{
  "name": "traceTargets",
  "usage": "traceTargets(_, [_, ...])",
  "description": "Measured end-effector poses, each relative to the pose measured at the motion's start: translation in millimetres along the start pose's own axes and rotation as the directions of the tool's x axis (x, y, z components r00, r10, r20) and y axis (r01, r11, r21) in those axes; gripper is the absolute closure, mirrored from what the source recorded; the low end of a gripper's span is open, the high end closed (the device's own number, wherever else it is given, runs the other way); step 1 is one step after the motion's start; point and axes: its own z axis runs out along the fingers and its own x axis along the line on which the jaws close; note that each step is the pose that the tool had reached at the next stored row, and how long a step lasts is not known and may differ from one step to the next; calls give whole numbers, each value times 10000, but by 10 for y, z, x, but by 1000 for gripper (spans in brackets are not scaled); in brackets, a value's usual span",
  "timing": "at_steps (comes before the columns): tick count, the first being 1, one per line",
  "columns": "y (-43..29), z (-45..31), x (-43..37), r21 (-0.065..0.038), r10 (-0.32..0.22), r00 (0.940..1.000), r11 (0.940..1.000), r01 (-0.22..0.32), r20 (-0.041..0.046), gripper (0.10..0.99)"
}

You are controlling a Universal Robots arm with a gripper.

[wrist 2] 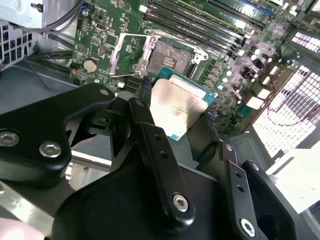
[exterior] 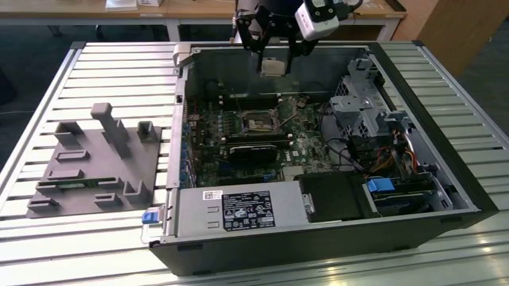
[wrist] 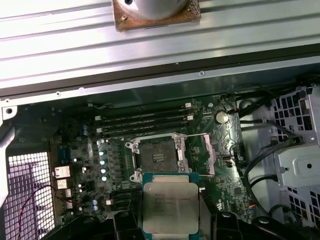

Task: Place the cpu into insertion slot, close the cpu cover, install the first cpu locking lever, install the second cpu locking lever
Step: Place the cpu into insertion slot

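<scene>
My gripper (exterior: 273, 62) hangs over the far wall of the open computer case, shut on the cpu (exterior: 273, 67), a pale silver square chip held flat-face out. In both wrist views the cpu (wrist 2: 177, 107) (wrist: 170, 207) sits between the black fingers (wrist 2: 145, 130), well above the green motherboard. The insertion slot (exterior: 258, 123) (wrist 2: 167, 57) (wrist: 157, 157) lies bare, a black square with a metal rim. The cpu cover (wrist 2: 124, 54) (wrist: 208, 155) is swung open to one side of the slot.
A grey power supply box (exterior: 238, 211) fills the case's near edge, and a long black card (exterior: 254, 152) lies just in front of the slot. A drive cage with cables (exterior: 366, 110) stands at the exterior view's right. A grey fixture plate (exterior: 95, 161) sits on the slatted table (exterior: 119, 59).
</scene>
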Motion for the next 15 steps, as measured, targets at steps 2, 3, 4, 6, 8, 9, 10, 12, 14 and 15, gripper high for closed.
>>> traceTargets(2, [0, 1, 2, -5, 214, 9998, 9998, -214, 19, 549])
traceTargets(3, [-1, 2, 3, -8, 316, 9995, 9995, -316, 28, 549])
traceTargets(4, [-1, 2, 5, -11, 425, 9991, 9991, -425, 38, 549])
traceTargets(6, [-1, 2, 7, -14, 602, 9982, 9982, -602, 53, 549])
traceTargets(8, [-1, 2, 8, -18, 749, 9972, 9972, -749, 67, 549])
traceTargets(9, [-2, 2, 10, -20, 821, 9966, 9966, -821, 73, 549])
traceTargets(10, [-2, 2, 11, -22, 889, 9960, 9960, -888, 79, 549])
traceTargets(12, [-2, 2, 12, -25, 1017, 9948, 9948, -1017, 90, 549])
traceTargets(14, [-2, 3, 12, -29, 1131, 9935, 9936, -1130, 100, 549])
traceTargets(15, [-2, 3, 12, -30, 1187, 9929, 9929, -1186, 105, 549])
